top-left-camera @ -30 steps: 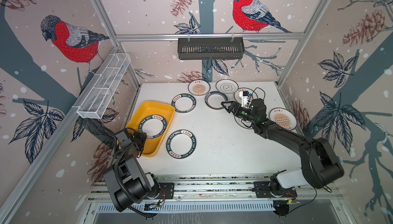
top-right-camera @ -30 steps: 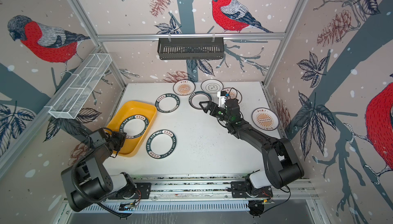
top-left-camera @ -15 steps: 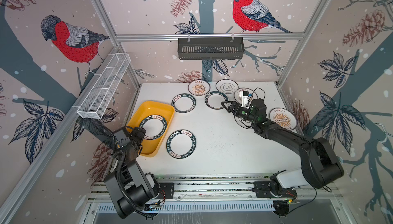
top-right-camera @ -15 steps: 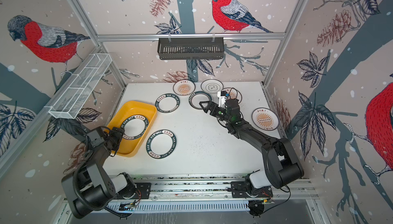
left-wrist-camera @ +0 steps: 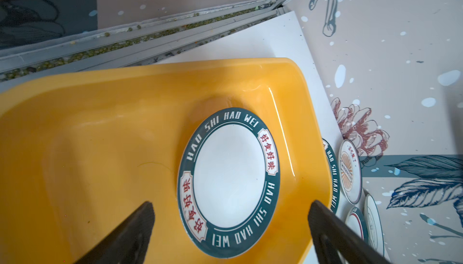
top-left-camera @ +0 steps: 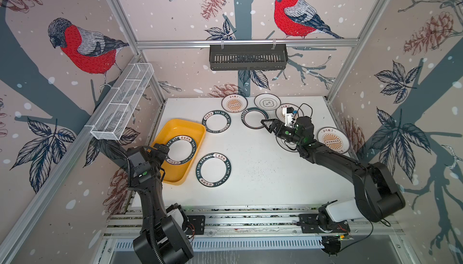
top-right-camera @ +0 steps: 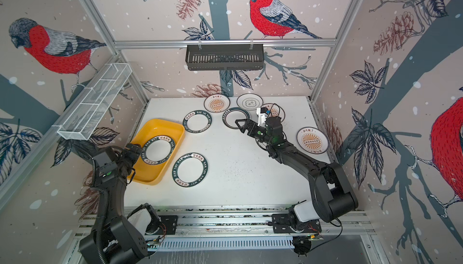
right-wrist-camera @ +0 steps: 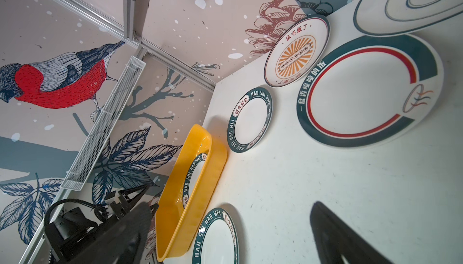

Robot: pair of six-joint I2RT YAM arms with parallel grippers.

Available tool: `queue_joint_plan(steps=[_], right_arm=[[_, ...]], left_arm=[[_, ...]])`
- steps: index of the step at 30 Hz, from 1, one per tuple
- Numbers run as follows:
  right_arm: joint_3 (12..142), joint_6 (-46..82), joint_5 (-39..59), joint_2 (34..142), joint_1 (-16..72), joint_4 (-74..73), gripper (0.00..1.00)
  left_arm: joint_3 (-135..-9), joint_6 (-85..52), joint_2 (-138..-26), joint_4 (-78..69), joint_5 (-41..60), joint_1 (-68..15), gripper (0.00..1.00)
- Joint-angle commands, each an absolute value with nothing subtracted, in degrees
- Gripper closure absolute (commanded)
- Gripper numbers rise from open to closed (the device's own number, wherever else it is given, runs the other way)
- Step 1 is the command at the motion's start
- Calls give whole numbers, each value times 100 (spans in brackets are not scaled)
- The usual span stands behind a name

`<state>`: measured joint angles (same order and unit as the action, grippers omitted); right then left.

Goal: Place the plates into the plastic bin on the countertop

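Note:
A green-lettered plate [left-wrist-camera: 228, 180] lies flat in the yellow plastic bin [top-left-camera: 180, 122] at the countertop's [top-left-camera: 263, 175] left edge. My left gripper [left-wrist-camera: 231, 203] hovers open over the bin's near end, its fingers apart and off the plate. Several more plates lie on the countertop: a green-lettered one [top-left-camera: 213, 170] beside the bin, another [top-left-camera: 216, 121] behind it, and a green-and-red-rimmed one [top-left-camera: 254, 118]. My right gripper [top-left-camera: 266, 123] stands open and empty just right of that one. Sunburst plates [top-left-camera: 234, 103] [top-left-camera: 333, 140] and an emblem plate [top-left-camera: 269, 102] lie further back and right.
A black slatted basket [top-left-camera: 248, 57] hangs on the rear rail. A white wire-mesh basket [top-left-camera: 122, 102] runs along the left rail. One sunburst plate [top-left-camera: 280, 109] is partly hidden behind my right wrist. Aluminium rails [top-left-camera: 250, 220] edge the front.
My left gripper has opened and let go of the green-lettered plate, which now rests in the bin. The right arm has not moved.

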<state>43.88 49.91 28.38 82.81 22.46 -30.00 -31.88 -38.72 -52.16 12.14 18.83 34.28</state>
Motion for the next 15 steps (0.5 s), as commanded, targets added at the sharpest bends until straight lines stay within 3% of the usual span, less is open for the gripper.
queue_joint_plan(steps=[1,5,15], right_arm=[[4408,4936,2717,8268,2284,-2994,0],[4460,4840,2604,8350,2405,-2894,0],[4723,4418,2399,8731,2845,-2499,0]], left_arm=[[-3361,-3625,-4988,1462,2340,3419,4],[-3420,-3768,-4727,1322,3037,3213,4],[-3452,-4324,-3998,1315,2949,1992,4]])
